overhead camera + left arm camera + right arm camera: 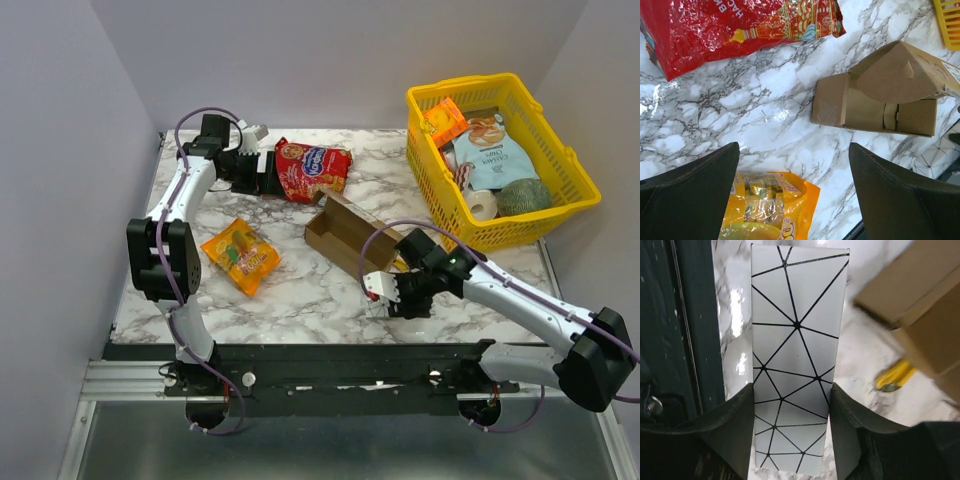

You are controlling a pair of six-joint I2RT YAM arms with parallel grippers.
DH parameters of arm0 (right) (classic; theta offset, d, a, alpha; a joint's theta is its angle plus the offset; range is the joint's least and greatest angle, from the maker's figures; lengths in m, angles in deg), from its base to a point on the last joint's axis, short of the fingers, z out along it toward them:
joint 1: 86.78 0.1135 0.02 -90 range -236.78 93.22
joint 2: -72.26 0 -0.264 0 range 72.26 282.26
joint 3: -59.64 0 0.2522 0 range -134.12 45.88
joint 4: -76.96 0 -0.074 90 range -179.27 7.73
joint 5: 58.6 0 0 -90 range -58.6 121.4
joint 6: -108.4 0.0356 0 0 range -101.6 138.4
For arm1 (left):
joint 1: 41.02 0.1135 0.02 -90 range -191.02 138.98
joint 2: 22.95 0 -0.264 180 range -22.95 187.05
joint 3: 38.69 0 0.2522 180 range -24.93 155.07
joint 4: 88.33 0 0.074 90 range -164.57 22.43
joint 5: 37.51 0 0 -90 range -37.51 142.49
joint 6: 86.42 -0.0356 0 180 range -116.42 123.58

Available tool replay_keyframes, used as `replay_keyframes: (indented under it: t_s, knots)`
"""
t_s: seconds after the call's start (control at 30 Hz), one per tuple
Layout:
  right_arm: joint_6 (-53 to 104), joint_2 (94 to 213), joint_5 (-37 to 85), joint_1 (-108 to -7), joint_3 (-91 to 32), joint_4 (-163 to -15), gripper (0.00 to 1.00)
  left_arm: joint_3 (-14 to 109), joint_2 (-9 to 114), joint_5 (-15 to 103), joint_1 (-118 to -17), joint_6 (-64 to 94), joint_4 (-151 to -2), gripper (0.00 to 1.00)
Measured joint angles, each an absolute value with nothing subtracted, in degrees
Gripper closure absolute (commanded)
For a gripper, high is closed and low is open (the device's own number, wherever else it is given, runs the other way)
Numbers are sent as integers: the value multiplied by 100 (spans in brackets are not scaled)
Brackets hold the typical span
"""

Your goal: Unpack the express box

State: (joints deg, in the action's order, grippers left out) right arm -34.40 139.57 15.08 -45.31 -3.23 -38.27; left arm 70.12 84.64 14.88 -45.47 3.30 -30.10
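Your express box [345, 232] lies open near the middle of the marbled surface [300, 290]. It is set diagonally, with one flap lifted along its far side and bare brown cardboard showing inside. On the near side of the box, just off its right end, the right fingers [730, 430] are clamped on a white flat pack [795, 365] printed with black lines that form a web of triangles. The pack sticks out ahead of them, between the box and the surface's front edge, and you cannot tell whether it touches the surface. A small yellow object [895, 377] lies just beside the box on that same side, too blurred to name. To the far left of the box, the left fingers [690, 195] are spread wide with nothing between them. They hang over the surface just beside a red snack bag [312, 168], which lies just past the box's far end. An orange snack bag [240, 255] lies flat to the left of the box, apart from it. To the right of the box and farther back stands a yellow basket [428, 175], with its near corner close to the box's right end. In it you can see an orange packet [443, 122], a pale blue bag [495, 150], a white roll [483, 204] and a greenish ball [524, 196].
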Motion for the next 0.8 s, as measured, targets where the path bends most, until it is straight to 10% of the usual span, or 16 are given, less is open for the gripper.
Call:
replay_keyframes:
  t_s: [0.2,0.8]
  knots:
    - [-3503,13913,1869,-4682,235,-3722,1,6911,8350,1488,-4549,309,-2988,1]
    - [-1503,13771,1552,-4686,-3778,-4701,0,8010,8092,1595,-4490,269,-2835,1]
